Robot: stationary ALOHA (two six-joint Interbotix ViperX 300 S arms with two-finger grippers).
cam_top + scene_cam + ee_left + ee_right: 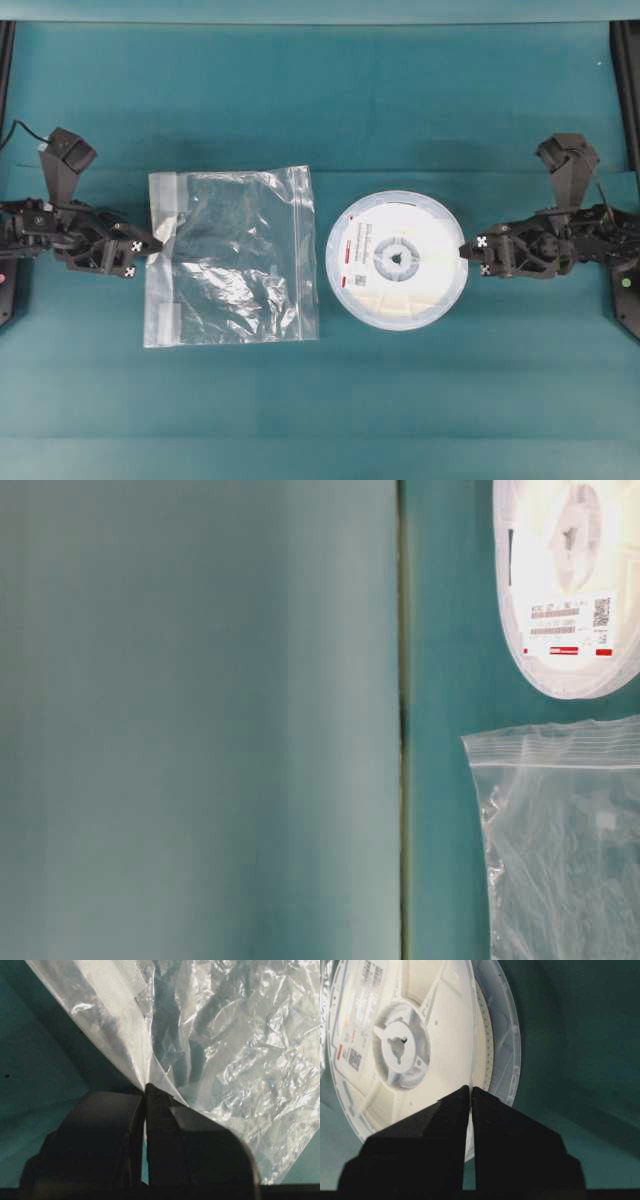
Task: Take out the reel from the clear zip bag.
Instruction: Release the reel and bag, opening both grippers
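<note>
Two end effectors engaged. Right end effector (464, 256) pinches the reel's (397, 259) right rim; reel flat on the teal table (400, 100), label toward the clear zip bag (232, 256). Left end effector (155, 247) clamps the bag's left edge; zip strip faces the reel.

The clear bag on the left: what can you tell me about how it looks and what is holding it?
The clear bag is a crinkly, see-through, roughly square plastic pouch lying flat on the teal table. A zip strip runs along its right edge, and two white tabs sit on its left edge. It looks empty; the reel lies beside it, outside and apart. The left gripper is shut on its left edge, pinching the plastic between closed jaws.
</note>
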